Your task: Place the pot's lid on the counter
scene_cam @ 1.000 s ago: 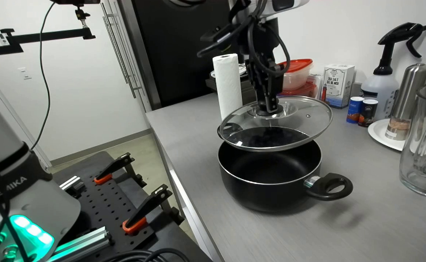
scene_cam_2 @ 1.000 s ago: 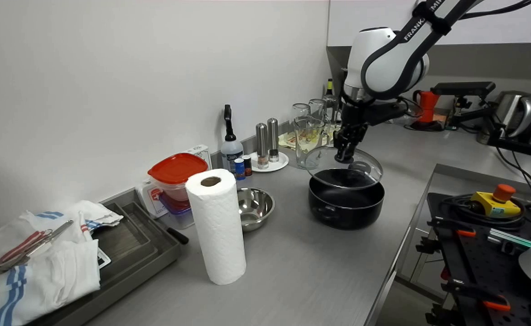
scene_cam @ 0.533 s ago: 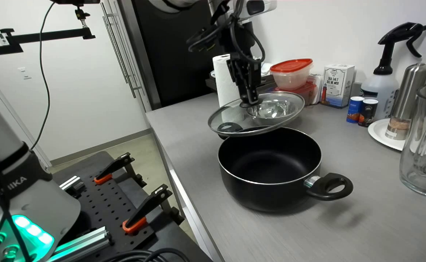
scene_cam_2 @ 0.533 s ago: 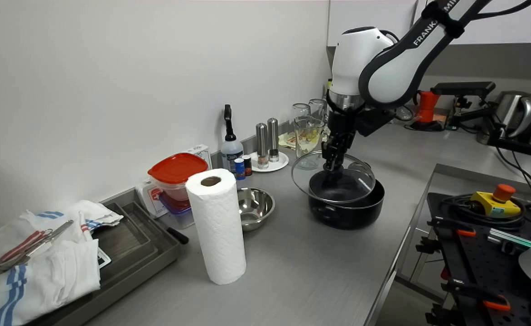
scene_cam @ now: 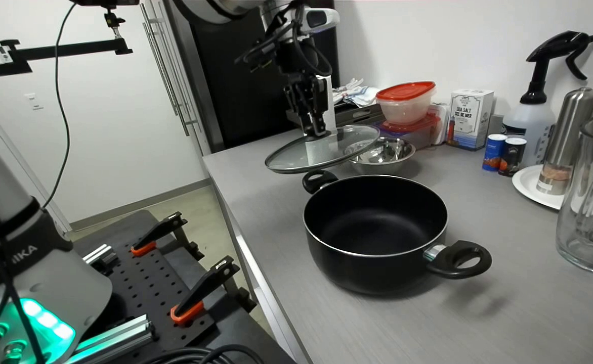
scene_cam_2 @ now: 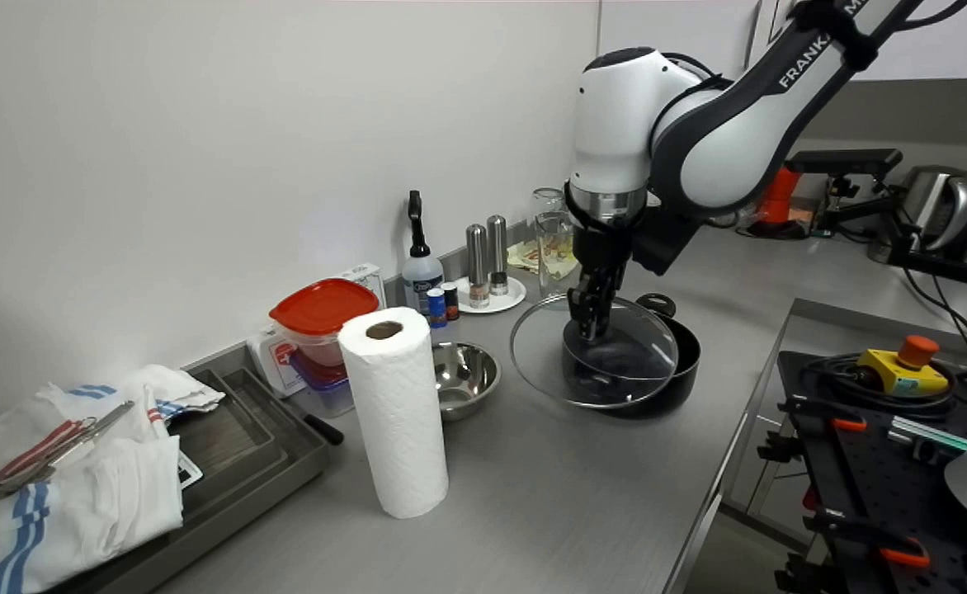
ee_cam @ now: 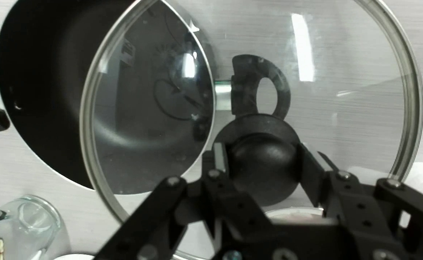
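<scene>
The glass lid [scene_cam: 322, 150] hangs tilted in the air above the counter [scene_cam: 539, 313], its black knob [ee_cam: 265, 169] clamped between the jaws of the gripper [ee_cam: 265, 159]. The pot [scene_cam: 372, 274] stands near the counter's robot-side edge; in the wrist view, the lid partly overlaps it. Farther from this edge stands the steel bowl [scene_cam_2: 467, 381].

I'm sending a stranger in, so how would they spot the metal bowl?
On the grey counter, find the upright white paper towel roll. In an exterior view, the bowl shows between it and the black pot. Unlike either, it is shiny silver metal.
</scene>
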Tool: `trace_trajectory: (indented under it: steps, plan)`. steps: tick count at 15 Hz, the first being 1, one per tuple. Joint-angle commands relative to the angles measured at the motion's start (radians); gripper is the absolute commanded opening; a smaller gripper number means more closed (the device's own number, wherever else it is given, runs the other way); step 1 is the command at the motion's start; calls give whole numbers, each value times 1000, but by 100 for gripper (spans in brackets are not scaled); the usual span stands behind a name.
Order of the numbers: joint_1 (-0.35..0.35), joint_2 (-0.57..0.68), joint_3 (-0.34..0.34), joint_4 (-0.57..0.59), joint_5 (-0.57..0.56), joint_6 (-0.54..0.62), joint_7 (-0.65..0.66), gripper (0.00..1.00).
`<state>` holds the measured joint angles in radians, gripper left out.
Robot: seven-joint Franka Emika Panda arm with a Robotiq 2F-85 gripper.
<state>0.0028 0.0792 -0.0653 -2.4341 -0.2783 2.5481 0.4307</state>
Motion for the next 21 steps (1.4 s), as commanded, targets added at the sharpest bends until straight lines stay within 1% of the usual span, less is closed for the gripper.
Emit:
trace_trajectory:
  steps: [1,6,12,17,21]
  plan:
    - [48,40,33,73,-50,-62,56,25]
    - [112,127,64,153,-52,-79,53,25]
    - [168,239,80,249,-13,-64,-1,25]
    - [177,318,92,314,21,-41,-68,25]
    - [165,381,102,358,68,-28,-147,25]
